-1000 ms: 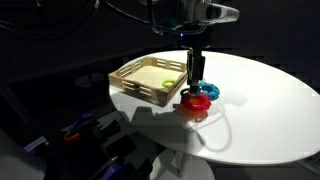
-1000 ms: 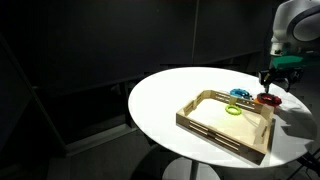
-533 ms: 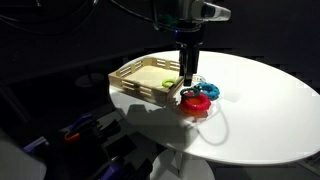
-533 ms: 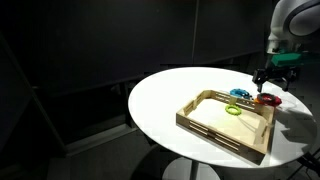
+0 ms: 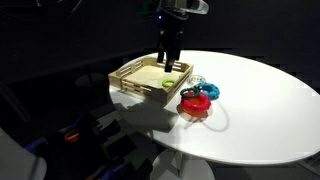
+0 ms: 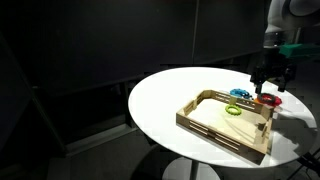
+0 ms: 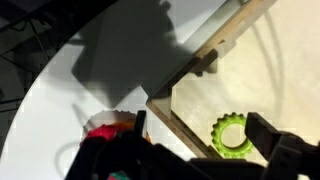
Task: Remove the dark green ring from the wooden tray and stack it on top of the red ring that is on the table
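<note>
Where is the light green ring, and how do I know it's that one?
Find the big round white table, then the wooden tray lying on it. The light green ring lies flat inside the tray, near the wall closest to the other rings. The red ring and blue ring sit outside on the table; this one is yellow-green with a bumpy, gear-like edge.

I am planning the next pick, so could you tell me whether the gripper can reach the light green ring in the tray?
Probably yes: the gripper hangs open just above the tray, and the light green ring lies flat on its floor with nothing covering it.
</note>
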Robot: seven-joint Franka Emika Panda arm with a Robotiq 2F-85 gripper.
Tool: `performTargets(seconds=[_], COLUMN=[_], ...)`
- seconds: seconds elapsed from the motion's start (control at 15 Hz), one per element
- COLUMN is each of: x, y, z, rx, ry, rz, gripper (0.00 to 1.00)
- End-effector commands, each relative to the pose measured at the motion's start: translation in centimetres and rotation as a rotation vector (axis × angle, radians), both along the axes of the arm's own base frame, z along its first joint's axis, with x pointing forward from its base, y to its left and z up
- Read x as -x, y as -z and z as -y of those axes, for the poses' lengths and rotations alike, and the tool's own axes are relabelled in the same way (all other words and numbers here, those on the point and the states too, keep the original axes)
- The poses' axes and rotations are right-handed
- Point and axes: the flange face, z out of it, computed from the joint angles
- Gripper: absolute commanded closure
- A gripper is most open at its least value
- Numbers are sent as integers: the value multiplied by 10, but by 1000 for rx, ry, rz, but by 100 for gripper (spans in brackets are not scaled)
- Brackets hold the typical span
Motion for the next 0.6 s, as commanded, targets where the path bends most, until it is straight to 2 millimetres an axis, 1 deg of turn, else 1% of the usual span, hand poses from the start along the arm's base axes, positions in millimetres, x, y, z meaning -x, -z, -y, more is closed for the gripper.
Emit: performTargets(seconds=[0.0,0.27,0.53], x=[15,32,49], y=[-23,-48,-74], z=[-18,-40,-58], rx=[-40,-35,-28], ry=[-106,-182,-229], rz=[-44,-62,-31], gripper=[0,0,0])
